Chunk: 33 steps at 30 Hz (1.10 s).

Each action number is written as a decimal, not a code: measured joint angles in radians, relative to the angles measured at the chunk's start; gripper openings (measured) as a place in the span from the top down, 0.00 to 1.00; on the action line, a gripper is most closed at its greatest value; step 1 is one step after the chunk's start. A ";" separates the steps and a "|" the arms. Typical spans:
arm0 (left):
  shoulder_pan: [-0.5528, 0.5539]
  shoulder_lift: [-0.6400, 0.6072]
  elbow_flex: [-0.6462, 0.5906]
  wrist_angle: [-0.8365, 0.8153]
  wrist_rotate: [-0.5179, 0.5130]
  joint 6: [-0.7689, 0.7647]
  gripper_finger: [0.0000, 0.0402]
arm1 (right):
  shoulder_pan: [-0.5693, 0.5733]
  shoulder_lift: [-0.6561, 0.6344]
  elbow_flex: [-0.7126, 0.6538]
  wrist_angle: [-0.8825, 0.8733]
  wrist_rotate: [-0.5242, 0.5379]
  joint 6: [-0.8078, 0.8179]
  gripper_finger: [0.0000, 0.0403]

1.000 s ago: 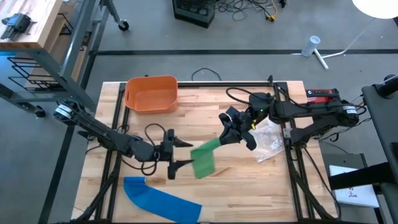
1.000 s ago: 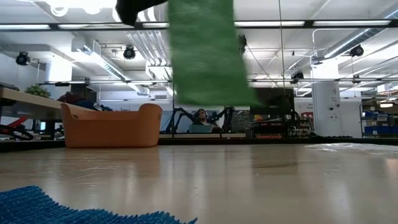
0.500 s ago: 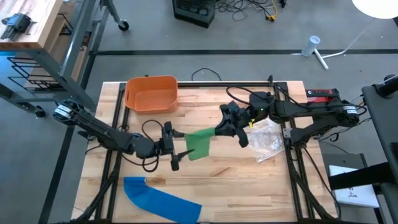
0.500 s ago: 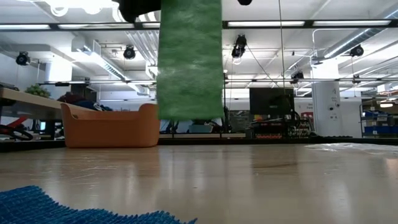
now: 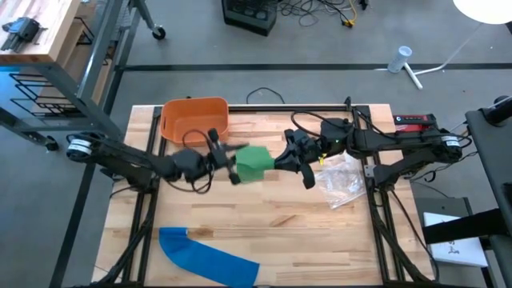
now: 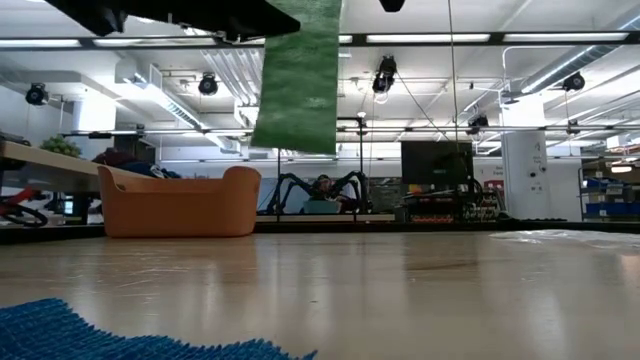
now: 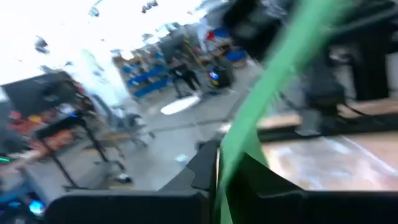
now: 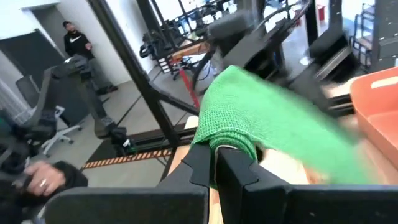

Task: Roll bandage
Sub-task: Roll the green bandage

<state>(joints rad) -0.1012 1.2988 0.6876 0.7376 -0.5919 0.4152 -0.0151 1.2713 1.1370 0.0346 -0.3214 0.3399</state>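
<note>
1. Blue mesh bandage (image 5: 210, 259) lies flat at the near edge of the wooden worktop (image 5: 320, 240), toward the near-left corner, apart from both arms; the low view shows its knitted weave (image 6: 120, 335) close to the camera.
2. Green bandage (image 5: 254, 162) hangs in the air above the middle of the worktop, stretched between the 2 grippers; in the low view it hangs as a broad strip (image 6: 298, 75) clear of the surface.
3. Left gripper (image 5: 228, 160) reaches in from the left edge and has its 2 fingers pinched on the left end of the green bandage; the left wrist view shows the strip (image 7: 261, 106) running out from between the closed fingers (image 7: 205, 165).
4. Right gripper (image 5: 284, 158) reaches in from the right edge and has its fingers clamped on the other end; the right wrist view shows the green weave (image 8: 261, 124) bunched over the closed fingertips (image 8: 230, 162).
5. Clear plastic wrapper (image 5: 342, 180) lies crumpled toward the right edge, under the right arm.
6. Orange bin (image 5: 194, 120) sits at the far-left corner of the worktop, just beyond the left gripper; in the low view it stands on the far side (image 6: 178, 203).
7. Beyond the worktop, a person (image 8: 76, 38) stands in the room, seen in the right wrist view.
</note>
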 joint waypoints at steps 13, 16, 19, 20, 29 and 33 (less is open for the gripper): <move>0.209 -0.008 0.316 -0.204 0.221 0.159 1.00 | 0.104 0.001 -0.017 0.008 0.039 -0.298 0.99; 0.209 -0.007 0.384 -0.280 0.221 0.196 1.00 | 0.104 0.001 -0.017 0.019 0.042 -0.364 0.99; 0.209 -0.007 0.440 -0.295 0.221 0.246 1.00 | 0.102 0.003 -0.022 0.030 0.072 -0.410 0.99; 0.207 -0.007 0.461 -0.299 0.221 0.259 1.00 | 0.099 0.007 -0.027 0.040 0.099 -0.415 0.99; 0.189 -0.008 0.613 -0.364 0.287 0.334 1.00 | 0.017 0.111 -0.053 0.123 0.153 -0.141 0.99; 0.189 -0.018 0.621 -0.372 0.267 0.384 1.00 | 0.002 0.175 -0.056 0.197 0.004 0.011 0.99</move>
<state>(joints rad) 0.0879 1.2804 1.3083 0.3653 -0.3254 0.7992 -0.0134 1.4460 1.0813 0.2319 -0.3171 0.3507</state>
